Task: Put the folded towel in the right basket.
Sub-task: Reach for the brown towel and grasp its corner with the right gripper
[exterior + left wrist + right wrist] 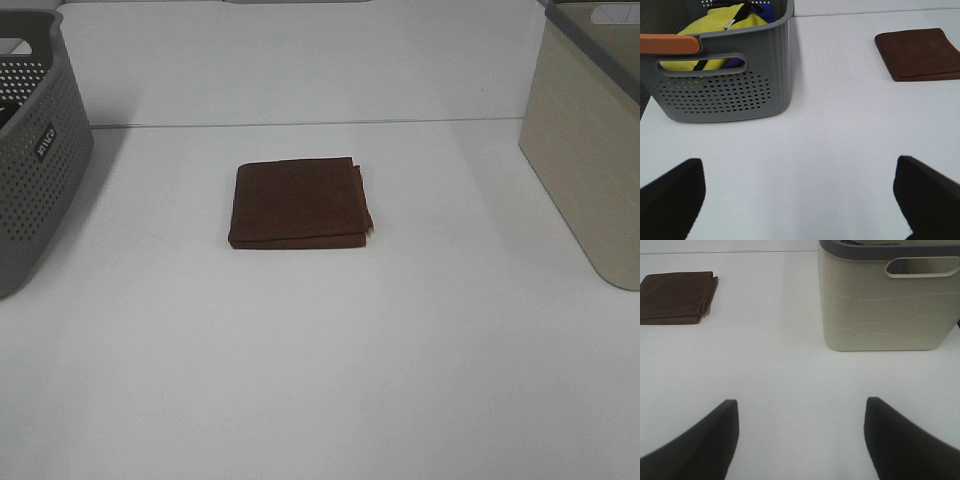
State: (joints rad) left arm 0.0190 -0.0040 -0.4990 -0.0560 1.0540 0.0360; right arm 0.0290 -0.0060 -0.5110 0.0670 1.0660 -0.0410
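A folded dark brown towel (pixel 299 203) lies flat in the middle of the white table. It also shows in the left wrist view (pixel 919 53) and the right wrist view (pixel 676 297). The right basket (pixel 588 150) is beige with a grey rim, at the table's right edge; the right wrist view shows its wall (pixel 875 315). My left gripper (pixel 800 200) is open and empty, well short of the towel. My right gripper (pixel 800 440) is open and empty, between towel and basket but back from both. Neither arm shows in the exterior view.
A grey perforated basket (pixel 30 150) stands at the table's left edge; in the left wrist view this grey basket (pixel 725 85) holds yellow and blue cloth. The white table (pixel 320 380) stretches between the baskets.
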